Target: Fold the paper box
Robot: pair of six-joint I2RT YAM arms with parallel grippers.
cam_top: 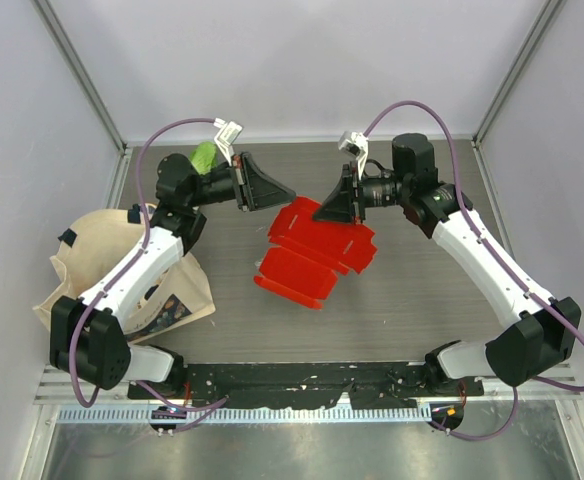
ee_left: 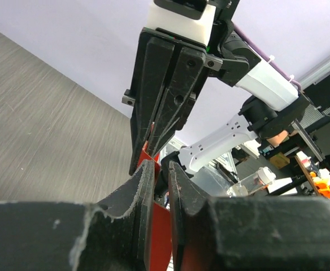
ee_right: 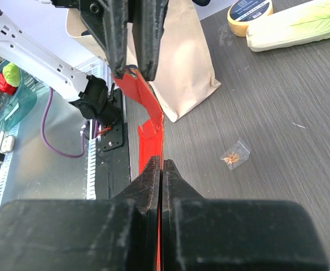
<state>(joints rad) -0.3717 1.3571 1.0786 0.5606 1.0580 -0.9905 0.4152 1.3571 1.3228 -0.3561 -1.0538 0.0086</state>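
The red paper box (cam_top: 312, 255), a creased sheet with flaps, is held up in the air above the table's middle. My right gripper (cam_top: 324, 210) is shut on its far edge. In the right wrist view the pads (ee_right: 161, 164) meet on the thin red sheet (ee_right: 149, 141). My left gripper (cam_top: 284, 195) is at the box's far left corner. In the left wrist view its jaws (ee_left: 162, 166) stand narrowly apart with red card (ee_left: 160, 237) in the gap. The right gripper (ee_left: 151, 147) faces it, pinching the same card.
A beige tote bag (cam_top: 122, 275) lies under the left arm and also shows in the right wrist view (ee_right: 182, 56). A green item (cam_top: 204, 155) sits at the back left. A tape roll (ee_right: 250, 11), a pale vegetable (ee_right: 300, 25) and a small plastic packet (ee_right: 235, 153) lie on the table.
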